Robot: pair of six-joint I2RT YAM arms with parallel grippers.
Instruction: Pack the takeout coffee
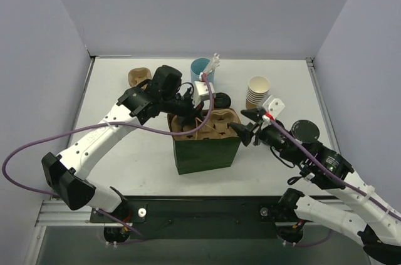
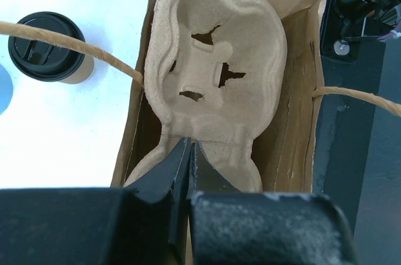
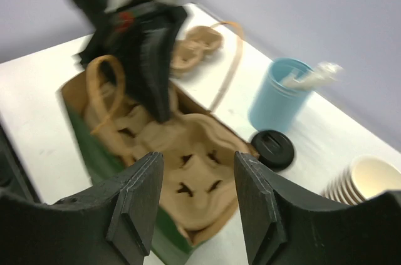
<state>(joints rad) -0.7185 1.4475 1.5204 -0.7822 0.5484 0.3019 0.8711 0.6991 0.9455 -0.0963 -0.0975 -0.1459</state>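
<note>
The takeout coffee (image 1: 220, 100), a tan cup with a black lid, stands on the table just behind the green bag (image 1: 207, 152); it also shows as the coffee (image 2: 45, 47) and the lid (image 3: 272, 148). A pulp cup carrier (image 2: 213, 77) lies inside the open bag. My left gripper (image 2: 190, 145) reaches into the bag from the back left, jaws pressed together at the carrier's narrow waist. My right gripper (image 3: 197, 165) hovers open at the bag's right rim, above the carrier (image 3: 194, 171), with nothing between its fingers.
A light-blue cup with white sticks (image 1: 202, 69) stands at the back. A stack of cream paper cups (image 1: 257, 91) is at the back right. Another pulp carrier (image 1: 139, 77) lies at the back left. The bag's twine handles (image 2: 69, 42) arch over its opening.
</note>
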